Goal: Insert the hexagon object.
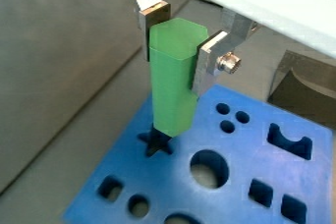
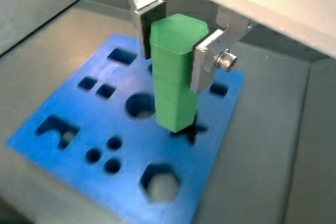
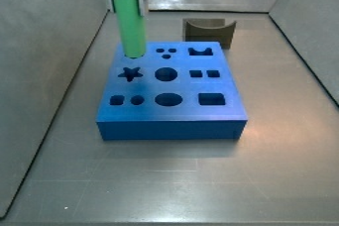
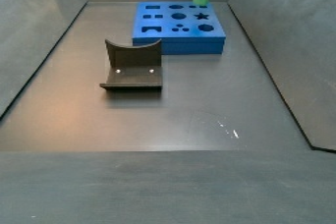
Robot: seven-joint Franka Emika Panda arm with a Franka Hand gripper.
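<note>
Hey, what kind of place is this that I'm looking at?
Probably a robot test cell: bare grey walled floor, a blue block of shaped holes, and the gripper holding a green hexagon object above it.

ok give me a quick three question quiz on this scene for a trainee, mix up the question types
1. True or false: the pincer holds the green hexagon peg upright above the blue block.
2. Multiple choice: in both wrist views, the peg's lower end is nearest which cutout? A) the star-shaped hole B) the large round hole C) the hexagon hole
3. Short answer: what lies on the floor apart from the blue block, seen in a side view?

Key
1. True; the silver fingers clamp its upper part.
2. A
3. The dark grey curved block.
</note>
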